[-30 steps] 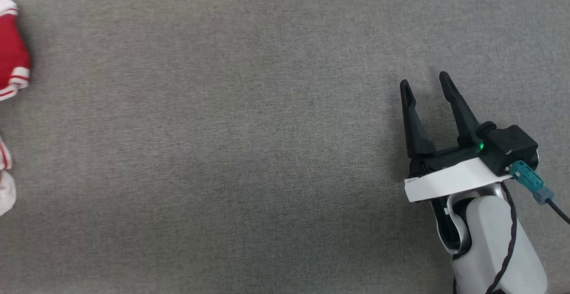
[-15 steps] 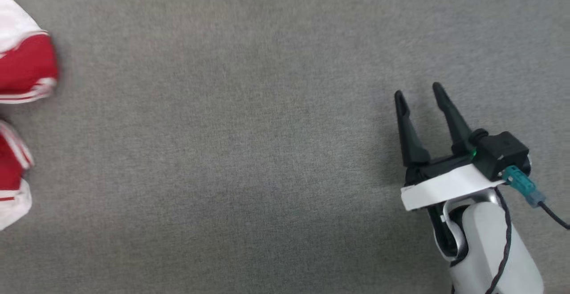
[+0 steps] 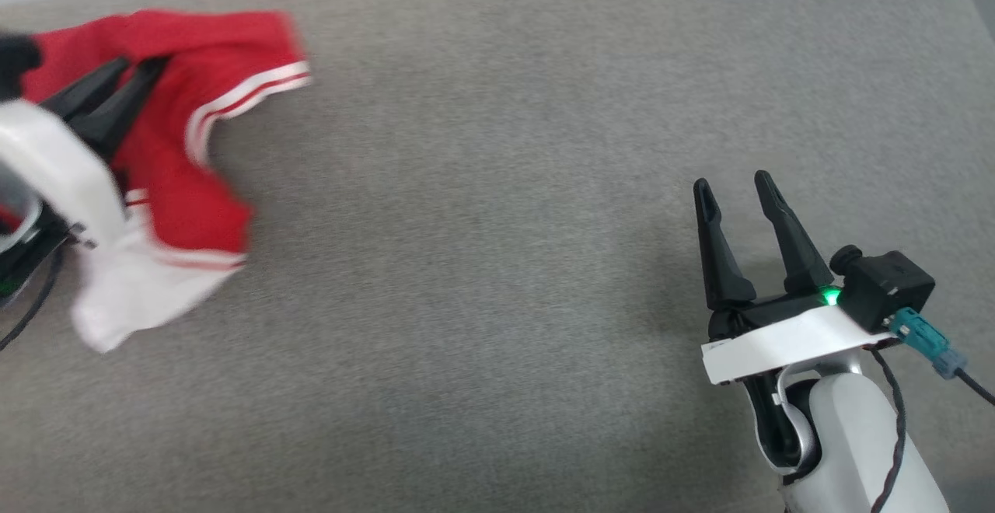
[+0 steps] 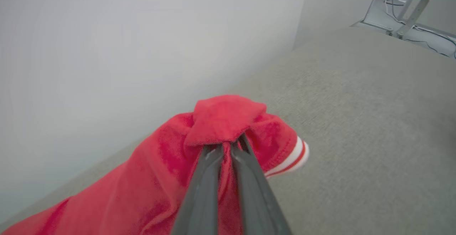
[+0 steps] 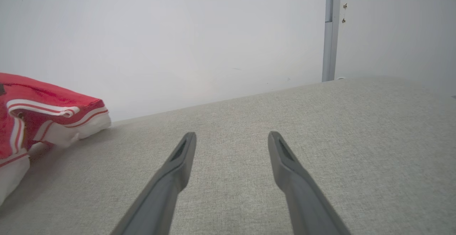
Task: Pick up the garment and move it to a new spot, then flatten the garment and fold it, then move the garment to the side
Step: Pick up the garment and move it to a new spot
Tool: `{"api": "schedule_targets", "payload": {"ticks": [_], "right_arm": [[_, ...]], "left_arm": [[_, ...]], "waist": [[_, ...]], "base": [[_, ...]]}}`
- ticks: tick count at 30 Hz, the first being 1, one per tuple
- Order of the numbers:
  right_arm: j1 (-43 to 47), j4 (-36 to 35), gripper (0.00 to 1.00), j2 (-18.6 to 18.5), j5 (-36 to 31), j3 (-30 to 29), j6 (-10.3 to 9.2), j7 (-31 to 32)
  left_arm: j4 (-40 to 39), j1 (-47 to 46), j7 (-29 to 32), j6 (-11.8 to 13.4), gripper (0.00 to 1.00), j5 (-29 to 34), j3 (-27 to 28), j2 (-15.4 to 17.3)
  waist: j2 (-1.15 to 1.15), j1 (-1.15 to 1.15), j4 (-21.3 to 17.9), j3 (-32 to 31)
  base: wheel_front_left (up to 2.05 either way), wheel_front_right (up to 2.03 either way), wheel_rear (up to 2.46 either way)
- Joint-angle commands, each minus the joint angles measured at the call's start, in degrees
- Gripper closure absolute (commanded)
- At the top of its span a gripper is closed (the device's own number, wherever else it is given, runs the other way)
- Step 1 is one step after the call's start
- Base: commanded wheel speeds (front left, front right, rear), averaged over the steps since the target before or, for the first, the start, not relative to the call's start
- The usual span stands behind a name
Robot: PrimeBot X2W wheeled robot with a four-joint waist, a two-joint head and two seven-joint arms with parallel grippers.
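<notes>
Finding: the left end effector has its two dark fingers pressed together on a fold of the red jersey garment with white sleeve and striped trim. The left wrist view confirms red cloth pinched at the fingertips. The right end effector stands with its fingers spread and holds nothing, well apart from the garment, above the grey fabric-covered table.

Location: the garment hangs bunched at the table's far left, near the pale wall. Its lower white part appears to trail on the table, and it is blurred in the head view.

Assessment: the step in hand is carrying the garment to a new spot. The thin fabric may slip, so the pinch should hold firm. Lift high enough that the trailing sleeve clears, then lower it toward the open middle within reach of both arms.

Orientation: the long axis runs from the pinched red fold down to the white sleeve, roughly along the head view's left side. The print is not visible.
</notes>
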Motion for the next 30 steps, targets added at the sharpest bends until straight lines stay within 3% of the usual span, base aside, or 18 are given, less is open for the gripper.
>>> {"api": "schedule_targets", "payload": {"ticks": [1, 10, 13, 17, 25, 30], "right_arm": [[0.3, -0.6, 0.00, 0.0, 1.2, 0.0, 0.00, -0.3], [-0.4, -2.5, 0.00, 0.0, 7.2, 1.4, 0.00, -0.3], [-0.1, -3.1, 0.00, 0.0, 9.7, 1.4, 0.00, -0.3], [0.7, -3.3, 0.00, 0.0, 11.3, 1.1, 0.00, -0.3], [2.4, -3.9, 0.00, 0.0, 15.1, 2.5, 0.00, -0.3], [2.9, -4.2, 0.00, 0.0, 15.7, 2.6, 0.00, -0.3]], "left_arm": [[-2.9, -3.3, 1.0, 0.1, 1.00, 1.0, -1.6, -0.6], [-15.4, -16.3, 4.4, 0.1, 1.00, 0.1, -11.4, -9.2], [-18.8, -17.1, 7.9, 0.1, 1.00, -0.7, -14.0, -10.5], [-20.3, -13.8, 13.0, 0.1, 1.00, -0.3, -14.5, -9.4], [-18.0, -6.4, 24.5, 0.1, 1.00, 3.0, -14.5, -4.3], [-16.1, -4.5, 29.1, 0.1, 1.00, 4.6, -14.8, -4.1]], "waist": [[0.00, 0.00, -2.4, 1.3], [0.00, 0.00, -10.6, 6.3], [0.00, 0.00, -14.6, 8.0], [0.00, 0.00, -16.9, 8.7], [0.00, 0.00, -20.9, 9.6], [0.00, 0.00, -21.3, 10.0]], "base": [[0.00, 0.00, 0.00], [0.00, 0.00, 0.00], [0.00, 0.00, 0.00], [0.00, 0.00, 0.00], [0.00, 0.00, 0.00], [0.00, 0.00, 0.00]]}}
